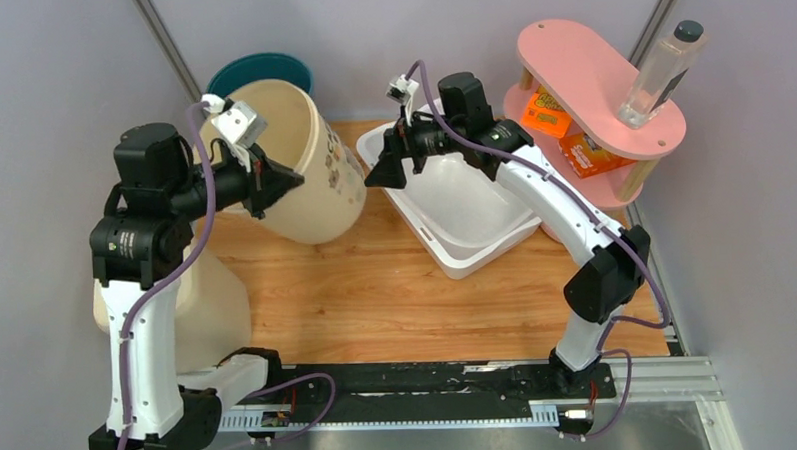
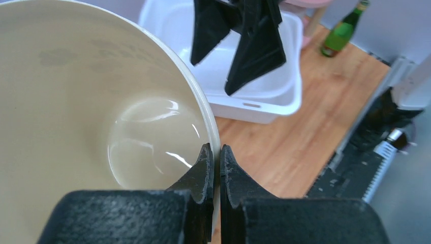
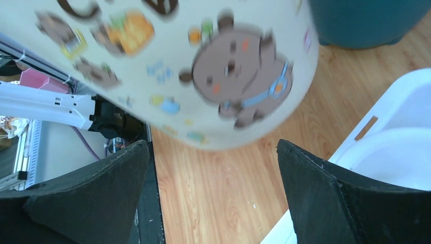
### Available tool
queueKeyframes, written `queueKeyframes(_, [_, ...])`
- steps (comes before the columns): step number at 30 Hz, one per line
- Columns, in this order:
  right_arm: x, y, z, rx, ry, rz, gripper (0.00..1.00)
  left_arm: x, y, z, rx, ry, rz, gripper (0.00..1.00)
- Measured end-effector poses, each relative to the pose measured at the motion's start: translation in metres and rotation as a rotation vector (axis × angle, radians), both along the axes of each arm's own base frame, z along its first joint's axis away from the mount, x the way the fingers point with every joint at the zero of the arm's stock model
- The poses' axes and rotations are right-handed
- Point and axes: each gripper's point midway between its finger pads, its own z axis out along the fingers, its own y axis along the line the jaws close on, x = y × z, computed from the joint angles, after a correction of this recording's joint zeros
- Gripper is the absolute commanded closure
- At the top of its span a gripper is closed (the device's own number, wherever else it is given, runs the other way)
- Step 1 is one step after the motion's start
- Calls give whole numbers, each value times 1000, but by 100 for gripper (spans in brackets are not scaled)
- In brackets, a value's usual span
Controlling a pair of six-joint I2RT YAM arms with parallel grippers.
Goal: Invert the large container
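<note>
The large container is a cream bucket (image 1: 318, 178) with cartoon bear stickers, lifted and tilted, its mouth toward the left arm and its base toward the right. My left gripper (image 1: 291, 181) is shut on the bucket's rim, one finger inside and one outside, as the left wrist view shows (image 2: 216, 152); the bucket's glossy inside (image 2: 76, 101) fills the left half of that view. My right gripper (image 1: 378, 171) is open and empty just right of the bucket's base. In the right wrist view the stickered wall (image 3: 203, 66) hangs above the wide-open jaws of that gripper (image 3: 213, 147), apart from them.
A white tub (image 1: 474, 217) sits right of the bucket, under the right arm. A teal bucket (image 1: 269, 67) stands behind. A pink two-tier shelf (image 1: 589, 68) at the right holds a clear bottle (image 1: 664, 71) and orange boxes (image 1: 572, 139). A green bottle (image 2: 343, 30) stands nearby.
</note>
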Motion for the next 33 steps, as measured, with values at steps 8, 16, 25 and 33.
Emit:
queueKeyframes(8, [-27,-28,-25,-50,63,-21,0,-33,-26,-74,-134,365,-141,100])
queueKeyframes(16, [-50,-49,-31,-75,48,-33,0,-8,-33,-137,-328,764,-130,100])
queueKeyframes(25, [-61,-62,-46,-111,20,-38,0,34,-22,-137,-553,927,-150,62])
queueKeyframes(33, [-59,-66,-59,-144,8,-48,0,75,3,-157,-325,767,41,50])
